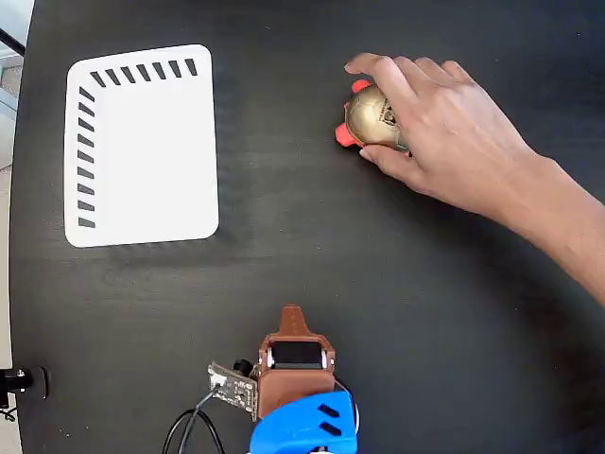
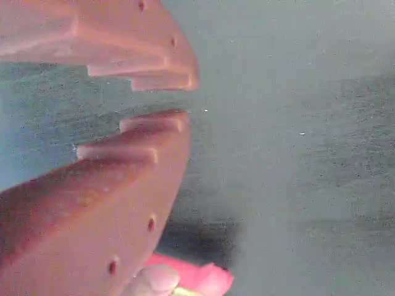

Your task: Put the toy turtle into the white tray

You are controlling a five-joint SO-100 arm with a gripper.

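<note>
The toy turtle, with a gold shell and red-pink legs, sits on the black table at the upper middle of the fixed view. A person's hand reaching in from the right is cupped around it. The white tray lies flat at the upper left, with nothing in it. My gripper is folded back at the bottom centre, far from both. In the wrist view the gripper has its brown jaws nearly together, with nothing between them. A pink part of the turtle and a fingertip show at the bottom edge.
The person's forearm crosses the right side of the table. My arm's blue base and loose cables sit at the bottom edge. The table's left edge runs close beside the tray.
</note>
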